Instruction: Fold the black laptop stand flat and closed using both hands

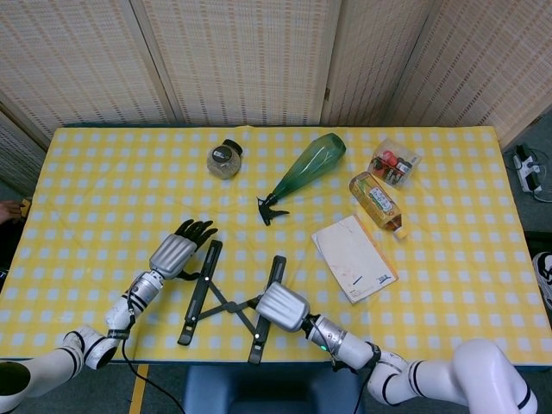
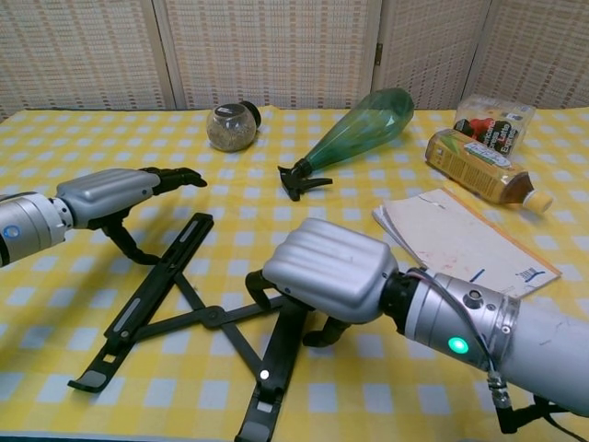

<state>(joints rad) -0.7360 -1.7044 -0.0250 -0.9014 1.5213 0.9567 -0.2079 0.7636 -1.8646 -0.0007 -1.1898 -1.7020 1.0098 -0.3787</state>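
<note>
The black laptop stand (image 1: 226,298) (image 2: 198,311) lies partly spread on the yellow checked table near its front edge, its two long bars joined by crossed links. My right hand (image 1: 282,307) (image 2: 328,271) sits over the right bar (image 2: 281,345), with fingers curled down on the bar's left side and the thumb on its right, not yet gripping it. My left hand (image 1: 177,252) (image 2: 118,192) hovers at the top of the left bar (image 2: 156,285). Its fingers are stretched out flat and its thumb hangs down just outside that bar, holding nothing.
At the back lie a small glass jar (image 1: 225,159), a green spray bottle (image 1: 305,167) on its side, a tea bottle (image 1: 376,202) and a clear plastic box (image 1: 393,162). A paper booklet (image 1: 354,256) lies right of the stand. The table's front edge runs just below the stand.
</note>
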